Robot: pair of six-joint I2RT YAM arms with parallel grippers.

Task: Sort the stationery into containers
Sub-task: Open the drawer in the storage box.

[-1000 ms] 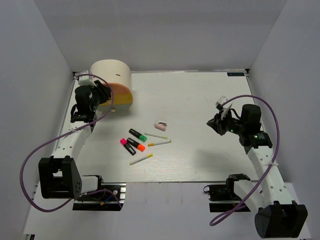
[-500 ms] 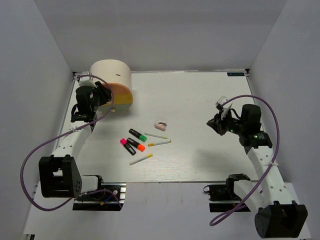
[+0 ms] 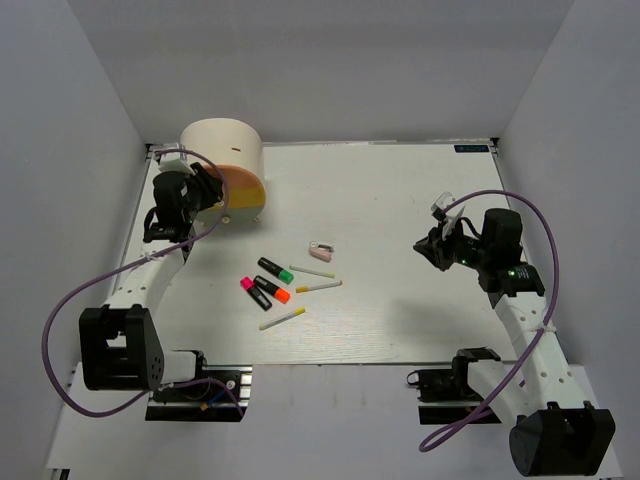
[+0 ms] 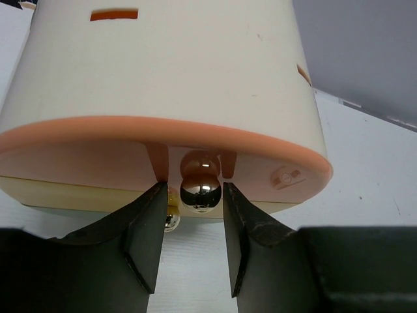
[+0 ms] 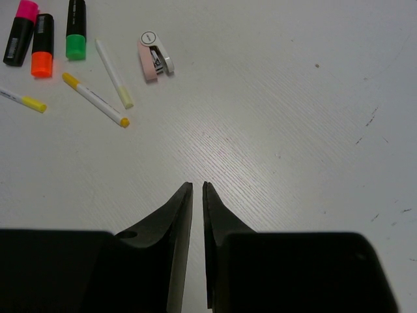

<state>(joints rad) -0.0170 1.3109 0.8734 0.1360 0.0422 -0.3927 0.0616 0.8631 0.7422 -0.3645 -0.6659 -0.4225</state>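
1. Step in hand, as judged: opening organiser (image 3: 222, 150), at far-left corner of tabletop (image 3: 400, 200), by its shiny knob (image 4: 201, 188).
2. Left tool (image 4: 193, 195) part open, jaws astride that knob, no firm pinch visible yet. Smaller knob (image 4: 171, 222) just inside left jaw, lower down.
3. Centre on the larger knob, close gently behind its round head, and keep clear of the smaller one.
4. Pull straight out along the knob's axis, slowly. Probably light enough to slide or tip under a skewed tug.
5. Right tool (image 5: 197, 187) narrowed to a slit, holding nothing, hanging over bare tabletop, well apart from the goods.
6. Highlighters (image 3: 268, 283), sticks (image 3: 318, 287) and stapler (image 3: 320, 248) loose mid-tabletop, none sorted yet. Open far enough to drop them in cleanly.
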